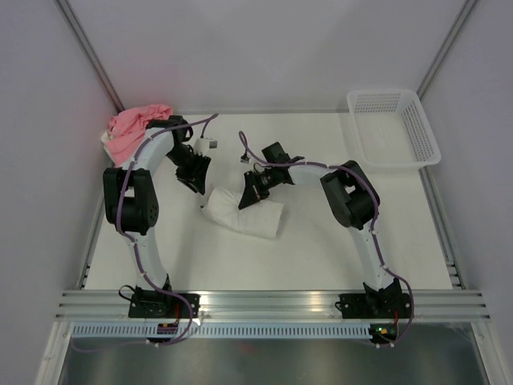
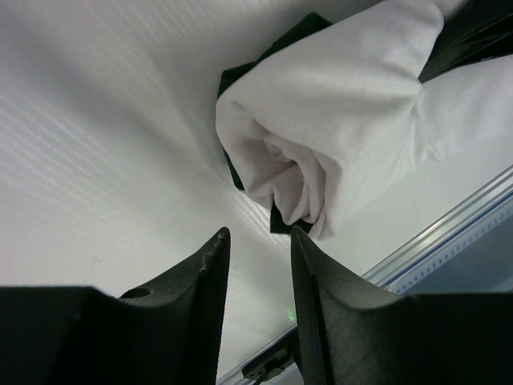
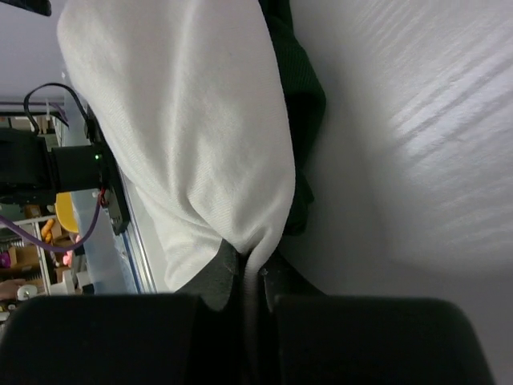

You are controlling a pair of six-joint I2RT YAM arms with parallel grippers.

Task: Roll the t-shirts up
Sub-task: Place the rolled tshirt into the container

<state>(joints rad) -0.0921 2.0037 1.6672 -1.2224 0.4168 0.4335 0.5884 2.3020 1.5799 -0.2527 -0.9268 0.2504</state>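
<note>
A cream-white t-shirt lies partly rolled in the middle of the table. The left wrist view shows its rolled end, with dark green cloth peeking out from under it. My right gripper is shut on a pinched fold of the white t-shirt, and the dark green t-shirt lies just beyond. My left gripper hovers open just short of the roll's left end, nothing between its fingers. From above, the left gripper and right gripper flank the roll's far side. A pink t-shirt is bunched at the back left corner.
A white plastic mesh basket stands at the back right corner. The aluminium rail with both arm bases runs along the near edge. Walls close in on the table at left, right and back.
</note>
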